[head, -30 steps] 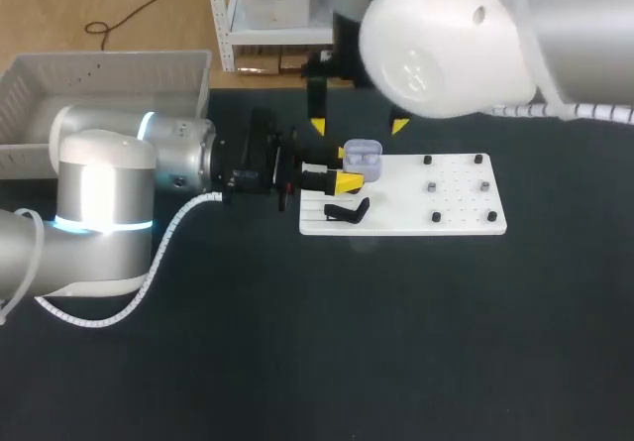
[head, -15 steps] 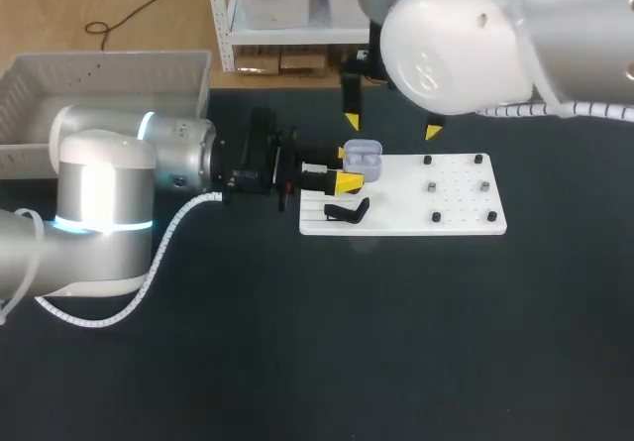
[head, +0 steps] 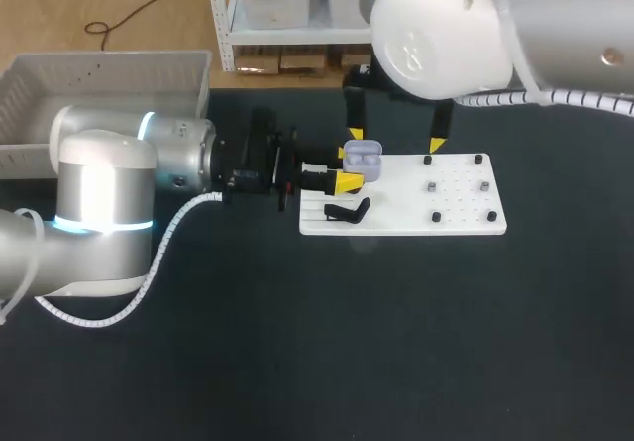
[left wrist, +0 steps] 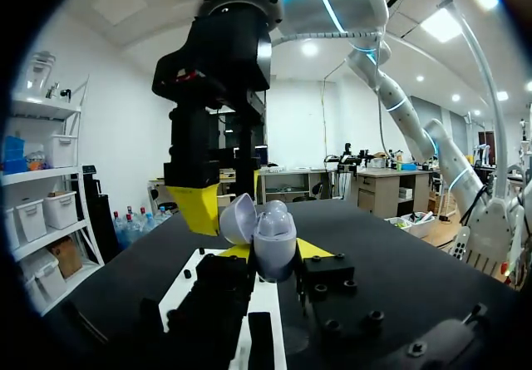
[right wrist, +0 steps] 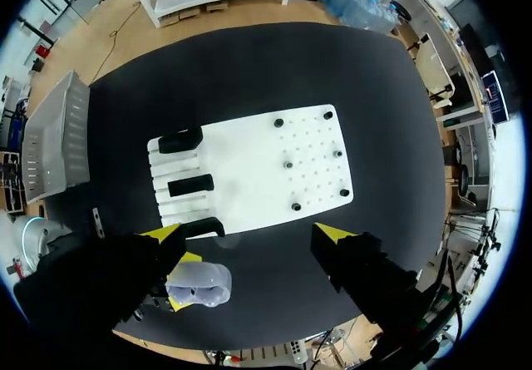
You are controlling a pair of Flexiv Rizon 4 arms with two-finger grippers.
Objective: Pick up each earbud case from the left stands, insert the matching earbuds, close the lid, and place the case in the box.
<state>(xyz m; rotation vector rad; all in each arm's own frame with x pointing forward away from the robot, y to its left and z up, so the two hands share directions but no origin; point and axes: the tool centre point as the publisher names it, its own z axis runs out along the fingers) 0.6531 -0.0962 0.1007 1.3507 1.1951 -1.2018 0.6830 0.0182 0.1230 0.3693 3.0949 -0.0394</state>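
Left gripper [head: 349, 167] clamps the open case [head: 364, 158], lid up, at the white board's [head: 456, 208] left end. Right gripper [head: 394, 140] hangs above the case, fingers spread wide.

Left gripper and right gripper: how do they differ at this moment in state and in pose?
The left gripper is shut on the earbud case, whose lid is open; the right gripper is open and holds nothing. The left gripper lies level, low at the left end of the white board; the right gripper hangs higher and points down. Both have two fingers with yellow tips.
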